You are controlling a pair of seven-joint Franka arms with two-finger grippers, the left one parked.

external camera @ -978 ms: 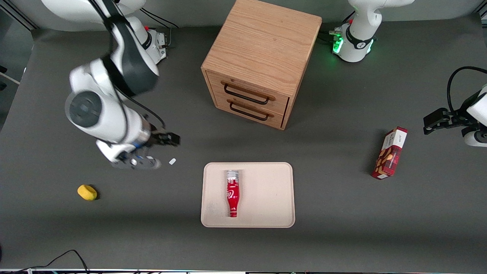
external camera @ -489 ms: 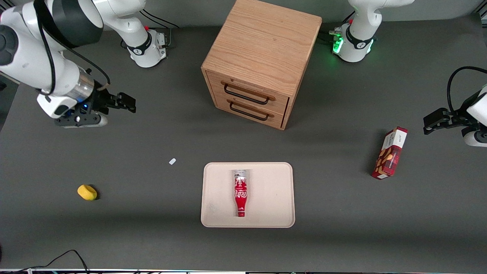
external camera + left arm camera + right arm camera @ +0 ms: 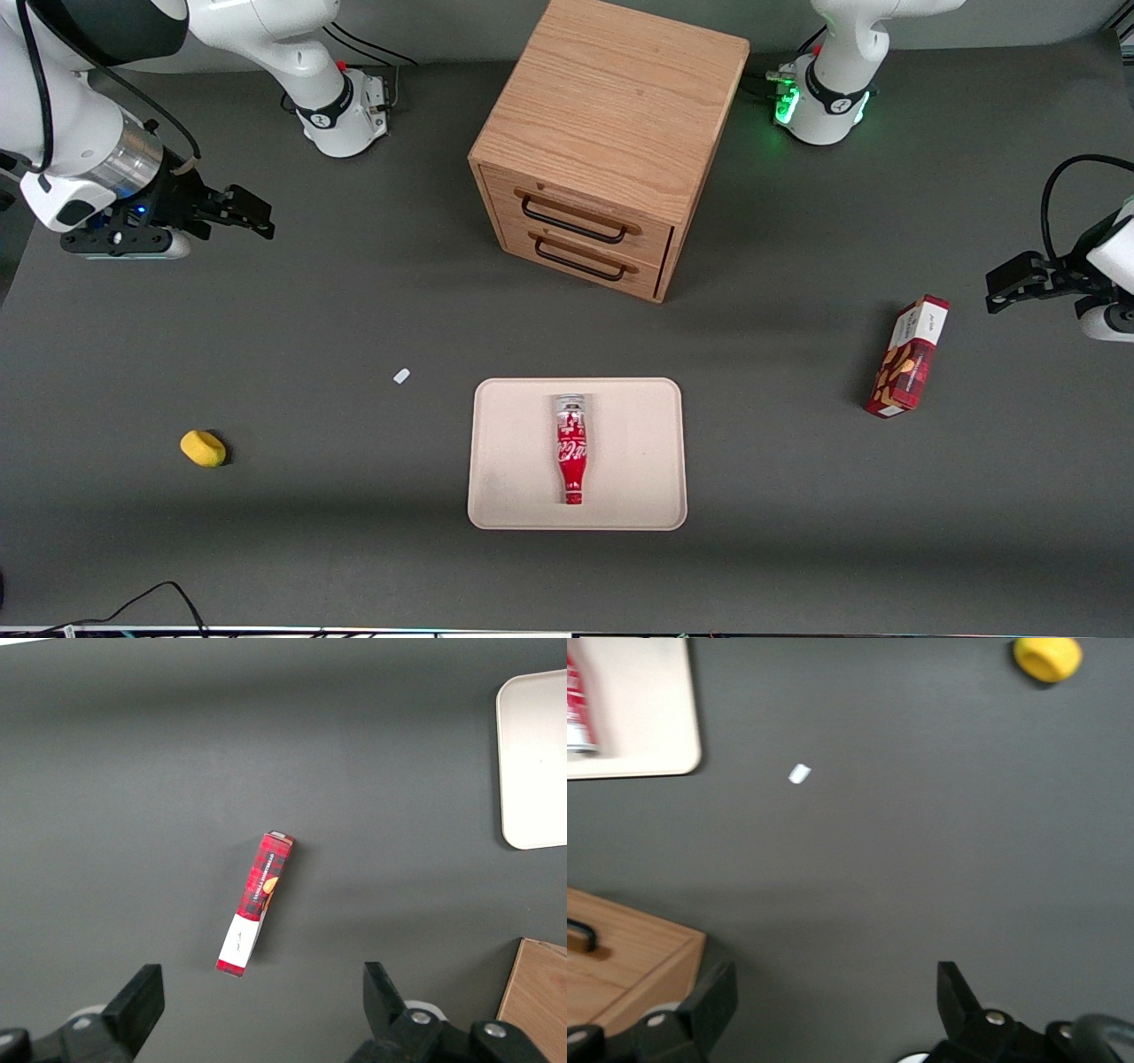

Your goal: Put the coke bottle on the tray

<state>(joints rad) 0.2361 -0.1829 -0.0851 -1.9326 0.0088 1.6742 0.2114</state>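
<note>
Grey tabletop (image 3: 354, 549): coke bottle (image 3: 571, 447) lies flat on tray (image 3: 638, 461), lower centre of front frame. Gripper (image 3: 252, 217) upper left, fingers spread, empty, well apart from tray.

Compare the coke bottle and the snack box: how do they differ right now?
The bottle lies inside the tray; the box sits on the bare table toward the parked arm's end. The bottle is round and slim with a silver base and narrow neck; the box is flat-sided and rectangular. Both are mostly red and untouched. The gripper is open, toward the working arm's end.
</note>
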